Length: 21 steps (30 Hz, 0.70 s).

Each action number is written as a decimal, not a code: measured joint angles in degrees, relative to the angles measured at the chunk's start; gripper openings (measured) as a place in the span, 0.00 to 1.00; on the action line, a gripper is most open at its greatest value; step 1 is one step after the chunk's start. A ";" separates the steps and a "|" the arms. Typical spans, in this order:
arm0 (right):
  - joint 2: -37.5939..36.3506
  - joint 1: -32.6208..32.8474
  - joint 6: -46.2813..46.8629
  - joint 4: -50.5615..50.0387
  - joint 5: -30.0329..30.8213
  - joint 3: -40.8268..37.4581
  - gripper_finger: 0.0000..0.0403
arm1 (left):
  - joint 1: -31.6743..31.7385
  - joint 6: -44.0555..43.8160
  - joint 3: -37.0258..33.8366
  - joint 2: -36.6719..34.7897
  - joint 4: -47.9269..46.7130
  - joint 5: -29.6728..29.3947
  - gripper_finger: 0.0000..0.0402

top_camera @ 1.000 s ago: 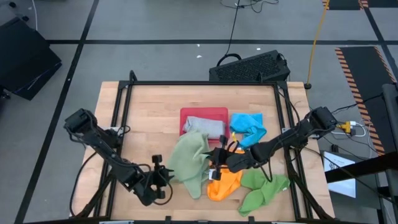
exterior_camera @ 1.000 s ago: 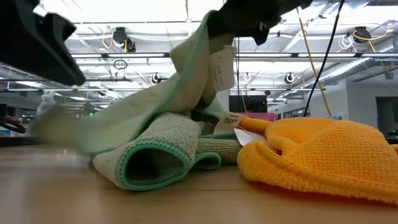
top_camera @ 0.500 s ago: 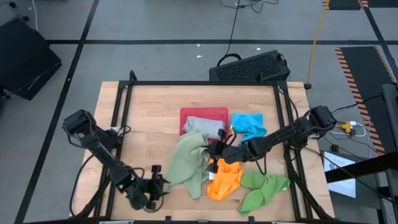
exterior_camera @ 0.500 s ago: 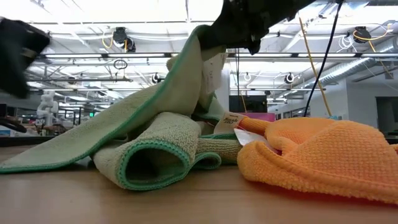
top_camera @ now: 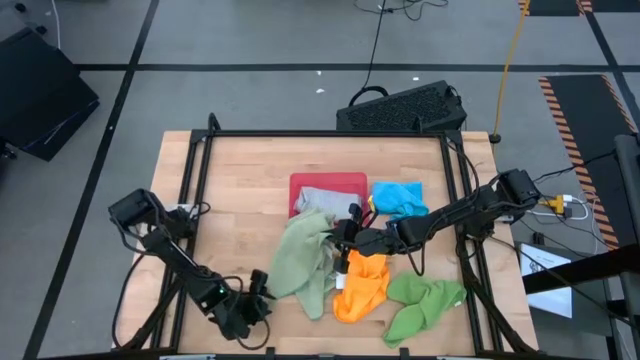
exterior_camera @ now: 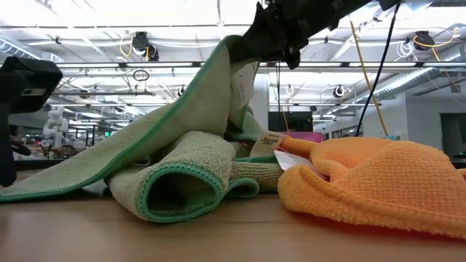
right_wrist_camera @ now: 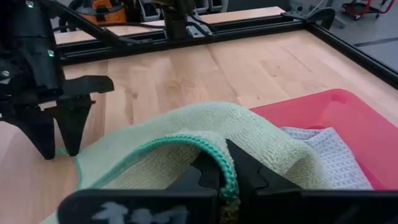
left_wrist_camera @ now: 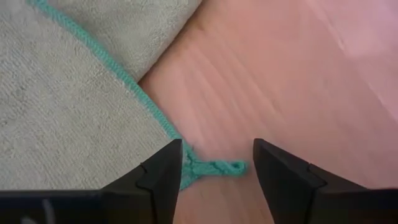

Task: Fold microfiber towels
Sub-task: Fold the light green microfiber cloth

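Towels heaped at the near-centre of the wooden tabletop (top_camera: 240, 180): sage green towel (top_camera: 300, 262) draped over a second, rolled sage green towel (exterior_camera: 182, 178), orange towel (top_camera: 360, 288) just to its right, bright green towel (top_camera: 425, 305) near the front right edge, bright blue towel (top_camera: 398, 198) beside the red tray (top_camera: 325, 183), grey-blue towel (top_camera: 330, 203) lying in that tray.

Hidden or hard to tell: most of the rolled sage towel covered from above by the draped one, seen only from table height as a curl with a teal hem. Grey-blue towel partly buried under the sage one. Bright blue and bright green towels out of sight in the low view.

Labels: white care tags (exterior_camera: 268, 142) poking out between the sage and orange cloths, print too small to read.

Right gripper (top_camera: 345, 232) lifted above the heap, fingers (right_wrist_camera: 208, 169) pinched tight on the teal-stitched hem of the draped sage green towel, raising it into a peak. Fingertips themselves sunk into the cloth fold.

Left gripper (left_wrist_camera: 217, 168) low over the tabletop at the front left, fingers (left_wrist_camera: 165, 168) spread apart, holding nothing, straddling the towel's corner with its small teal loop (left_wrist_camera: 214, 169); cannot tell whether the fingertips touch the wood.
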 joint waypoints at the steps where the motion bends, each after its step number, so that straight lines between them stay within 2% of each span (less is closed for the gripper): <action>1: 0.00 0.00 0.02 0.00 -0.02 0.00 0.00 | 0.22 -0.73 0.07 0.30 -0.31 -0.18 0.50; 9: 0.00 0.00 -0.03 -0.03 -0.02 0.00 0.00 | 4.44 -4.83 0.24 0.22 -4.05 4.92 0.48; 13: 0.00 0.26 -0.45 -0.56 -0.67 0.00 0.00 | 7.10 -7.29 0.33 0.17 -8.32 6.85 0.33; 18: 0.00 0.56 -0.46 -1.62 -3.13 0.00 0.00 | 8.53 -5.58 0.30 -0.02 -9.02 7.67 0.06; 21: 0.00 0.87 -0.89 -2.23 -3.10 0.00 0.00 | 8.70 -5.20 0.03 -1.55 -10.43 6.14 0.03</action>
